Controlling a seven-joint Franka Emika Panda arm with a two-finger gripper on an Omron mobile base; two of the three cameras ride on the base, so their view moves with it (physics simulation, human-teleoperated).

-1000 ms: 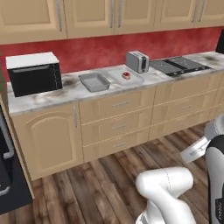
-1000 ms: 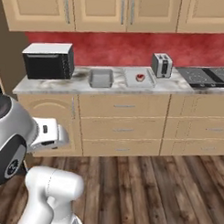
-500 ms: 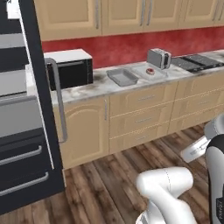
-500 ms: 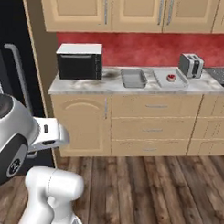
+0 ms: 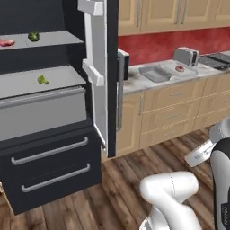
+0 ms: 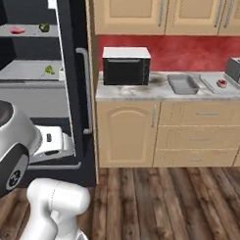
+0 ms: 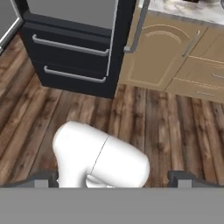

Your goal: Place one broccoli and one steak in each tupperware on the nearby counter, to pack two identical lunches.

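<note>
In the left base view an open fridge holds a red steak and a broccoli on its upper shelf, and a second broccoli on the shelf below. The right base view has the same steak and both broccoli. On the counter sit the darker tupperware and the paler tupperware, which holds a steak. My gripper is open and holds nothing, high over the wooden floor, facing the fridge's drawers.
The fridge door stands open between the shelves and the counter. A black microwave sits at the counter's left end and a silver toaster beyond the trays. Dark fridge drawers lie below the shelves.
The whole picture has shifted: the base has moved left, bringing the open fridge into view and sliding the counter to the right. The gripper stays open.
</note>
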